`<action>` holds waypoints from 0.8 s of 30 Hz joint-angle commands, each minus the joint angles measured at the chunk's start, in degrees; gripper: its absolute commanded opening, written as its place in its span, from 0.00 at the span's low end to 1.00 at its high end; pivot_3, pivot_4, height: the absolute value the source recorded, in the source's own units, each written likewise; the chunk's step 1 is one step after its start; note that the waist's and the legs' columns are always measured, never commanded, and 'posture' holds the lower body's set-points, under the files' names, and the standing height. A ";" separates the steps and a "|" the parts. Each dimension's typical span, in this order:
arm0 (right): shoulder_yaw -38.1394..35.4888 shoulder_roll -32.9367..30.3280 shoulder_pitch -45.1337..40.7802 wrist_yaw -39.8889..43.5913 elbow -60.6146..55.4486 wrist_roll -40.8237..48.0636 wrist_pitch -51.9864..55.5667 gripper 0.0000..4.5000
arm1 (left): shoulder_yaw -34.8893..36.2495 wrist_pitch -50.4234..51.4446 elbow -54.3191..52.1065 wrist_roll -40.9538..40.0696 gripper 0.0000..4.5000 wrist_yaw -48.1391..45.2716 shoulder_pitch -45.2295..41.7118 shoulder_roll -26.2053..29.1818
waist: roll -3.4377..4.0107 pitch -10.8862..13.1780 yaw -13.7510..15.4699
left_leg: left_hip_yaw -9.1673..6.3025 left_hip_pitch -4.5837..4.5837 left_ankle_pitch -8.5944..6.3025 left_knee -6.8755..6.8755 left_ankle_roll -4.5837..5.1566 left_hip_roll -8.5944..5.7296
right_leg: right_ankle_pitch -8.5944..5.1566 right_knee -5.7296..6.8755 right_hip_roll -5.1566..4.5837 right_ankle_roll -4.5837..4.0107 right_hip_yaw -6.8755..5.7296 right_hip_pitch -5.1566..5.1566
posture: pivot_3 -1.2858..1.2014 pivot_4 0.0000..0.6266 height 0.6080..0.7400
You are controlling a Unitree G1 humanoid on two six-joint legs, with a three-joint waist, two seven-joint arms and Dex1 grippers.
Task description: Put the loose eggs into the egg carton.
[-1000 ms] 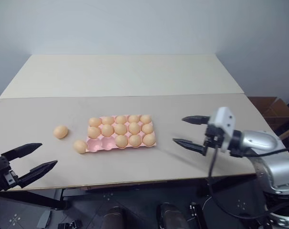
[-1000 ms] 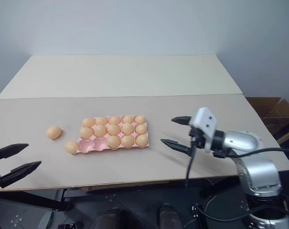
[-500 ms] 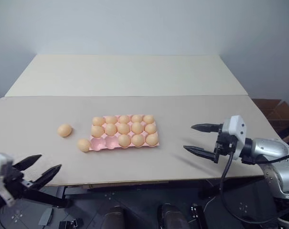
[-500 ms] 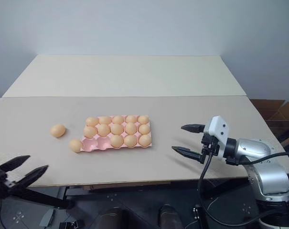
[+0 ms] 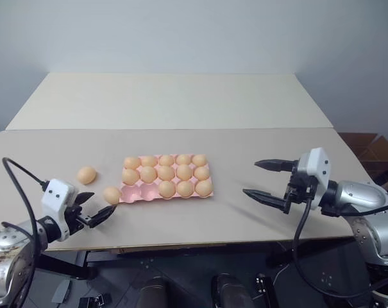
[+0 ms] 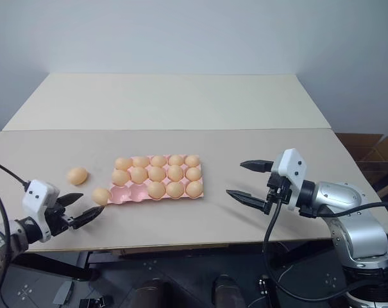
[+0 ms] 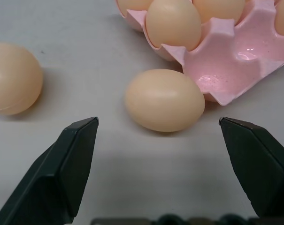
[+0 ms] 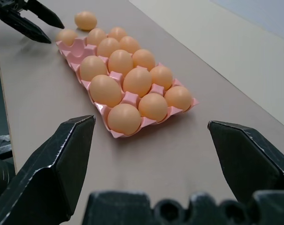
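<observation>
The loose eggs numbered two: one (image 5: 111, 195) lay touching the egg carton (image 5: 142, 192) corner, another (image 5: 86, 175) further left. Thirteen cups were filled, two empty. Left hand (image 5: 93, 208) gaped near the nearer egg; right hand (image 5: 266, 181) gaped, empty.

Beige table (image 5: 258, 138), pink egg carton (image 5: 142, 193), 2 loose eggs (image 5: 86, 174) beside it

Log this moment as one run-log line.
left gripper: open, at nearest loose orange-tan egg | right gripper: open, empty | pale pink moulded egg carton: two cups empty
</observation>
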 commanded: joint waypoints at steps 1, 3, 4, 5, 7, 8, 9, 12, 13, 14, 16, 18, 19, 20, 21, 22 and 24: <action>-1.01 -0.39 -0.56 -1.15 -2.74 2.11 0.80 1.00 | -2.48 -2.50 3.65 1.60 1.00 -2.90 -3.56 1.48 | 0.00 0.00 0.02 | 0.00 -0.01 0.00 0.00 0.00 0.00 | 0.03 0.00 -0.01 0.05 0.00 0.00 | 0.52 0.24 1.00; -1.12 -0.33 -0.30 -1.64 -3.21 2.28 0.83 1.00 | -4.08 -3.99 6.08 2.64 1.00 -4.02 -5.71 1.73 | 0.00 0.00 0.08 | 0.00 -0.02 0.00 0.00 0.00 -0.01 | 0.04 0.00 -0.02 0.08 -0.01 0.00 | 0.52 0.24 1.00; -1.15 -0.33 -0.15 -1.89 -3.42 2.38 0.95 1.00 | -4.59 -4.28 7.22 2.66 1.00 -4.87 -6.69 1.78 | 0.00 0.00 0.11 | 0.00 -0.03 0.00 0.00 0.00 -0.01 | 0.04 0.00 -0.02 0.08 -0.02 0.00 | 0.52 0.24 1.00; -1.19 -0.34 0.05 -2.08 -3.64 2.49 1.00 1.00 | -5.02 -4.70 8.22 2.66 1.00 -5.57 -7.63 1.69 | 0.00 0.00 0.13 | -0.01 -0.04 0.00 0.00 0.00 -0.01 | 0.05 -0.01 -0.02 0.09 -0.03 0.00 | 0.52 0.24 1.00; -1.33 -0.28 0.46 -2.46 -4.12 2.85 1.16 1.00 | -5.66 -4.98 10.15 2.69 0.96 -6.11 -9.65 1.07 | 0.00 0.00 0.15 | -0.01 -0.06 0.00 0.00 0.00 -0.01 | 0.05 -0.02 -0.03 0.10 -0.04 0.00 | 0.52 0.24 1.00; -1.24 -0.28 0.55 -2.77 -4.32 2.96 1.23 1.00 | -6.23 -5.52 11.16 3.08 0.91 -6.67 -10.49 1.10 | 0.00 0.00 0.16 | -0.01 -0.05 0.00 0.00 0.00 -0.01 | 0.05 -0.03 -0.03 0.10 -0.04 0.01 | 0.52 0.24 1.00; -1.17 -0.28 0.64 -3.02 -4.48 3.08 1.25 1.00 | -6.74 -5.70 12.04 3.28 0.87 -7.27 -11.24 1.19 | 0.00 0.00 0.17 | -0.01 -0.05 0.00 0.00 0.00 -0.01 | 0.05 -0.02 -0.03 0.10 -0.04 0.01 | 0.52 0.24 1.00; -1.00 -0.23 0.77 -3.77 -4.95 3.34 1.38 1.00 | -7.62 -6.72 13.43 4.33 0.67 -8.10 -12.26 1.57 | 0.00 0.00 0.17 | -0.01 -0.05 0.00 0.00 0.00 -0.02 | 0.06 -0.02 -0.03 0.12 -0.04 0.02 | 0.52 0.24 1.00; -1.05 -0.17 0.84 -4.08 -5.23 3.52 1.52 1.00 | -7.80 -7.53 13.49 5.20 0.60 -7.79 -12.27 1.72 | 0.00 0.00 0.13 | -0.01 -0.05 0.00 0.00 0.00 -0.02 | 0.07 -0.02 -0.04 0.13 -0.04 0.02 | 0.52 0.24 1.00; -1.09 -0.13 0.92 -4.34 -5.46 3.67 1.60 1.00 | -7.85 -8.08 13.54 5.74 0.60 -7.72 -12.26 1.81 | 0.00 0.00 0.10 | 0.00 -0.04 0.00 0.00 0.00 -0.02 | 0.07 -0.02 -0.04 0.13 -0.02 0.02 | 0.52 0.24 1.00; -1.05 -0.02 1.17 -4.85 -6.03 3.81 1.68 1.00 | -7.21 -8.25 13.20 5.82 0.60 -8.06 -11.70 2.13 | 0.00 0.00 0.08 | 0.00 -0.04 0.00 0.00 0.00 -0.01 | 0.07 -0.02 -0.04 0.13 -0.03 0.01 | 0.52 0.24 1.00; -0.95 0.13 1.40 -5.37 -6.49 3.87 1.67 1.00 | -6.16 -8.47 12.17 5.66 0.60 -8.70 -10.25 2.73 | 0.00 0.00 0.08 | -0.02 -0.05 0.00 0.00 0.00 0.00 | 0.07 -0.01 -0.03 0.13 -0.04 0.01 | 0.52 0.24 1.00; -0.91 0.21 1.49 -5.62 -6.68 3.89 1.68 1.00 | -5.44 -8.67 11.40 5.55 0.60 -9.03 -9.23 3.14 | 0.00 0.00 -0.05 | -0.02 -0.04 0.00 0.00 0.00 0.00 | 0.07 -0.01 -0.03 0.13 -0.04 0.01 | 0.52 0.24 1.00; -0.89 0.36 1.57 -5.88 -6.91 3.93 1.67 1.00 | -4.32 -8.73 10.33 5.12 0.60 -9.53 -8.00 3.73 | 0.01 0.00 -0.22 | -0.01 -0.04 0.00 0.00 0.00 0.01 | 0.07 -0.01 -0.03 0.13 -0.03 0.01 | 0.52 0.24 1.00; -0.89 0.46 1.62 -6.07 -7.16 4.04 1.73 1.00 | -2.75 -8.93 8.92 4.37 0.60 -10.51 -6.68 4.50 | 0.01 0.00 -0.35 | 0.00 -0.03 0.00 0.00 0.01 0.02 | 0.07 -0.01 -0.04 0.13 -0.02 0.01 | 0.52 0.24 1.00; -0.86 0.53 1.68 -6.26 -7.44 4.13 1.80 1.00 | -1.08 -8.69 7.43 3.32 0.60 -11.57 -5.59 5.24 | 0.01 0.00 -0.49 | 0.00 -0.04 -0.01 0.00 0.01 0.02 | 0.06 -0.01 -0.04 0.13 -0.02 0.00 | 0.52 0.24 1.00; -0.77 0.59 1.81 -6.46 -7.95 4.36 1.85 1.00 | 2.08 -8.38 3.87 0.92 0.60 -13.68 -3.93 6.33 | 0.00 0.01 -0.54 | -0.01 -0.05 -0.01 0.00 0.02 0.02 | 0.06 -0.02 -0.06 0.13 -0.03 -0.01 | 0.52 0.24 1.00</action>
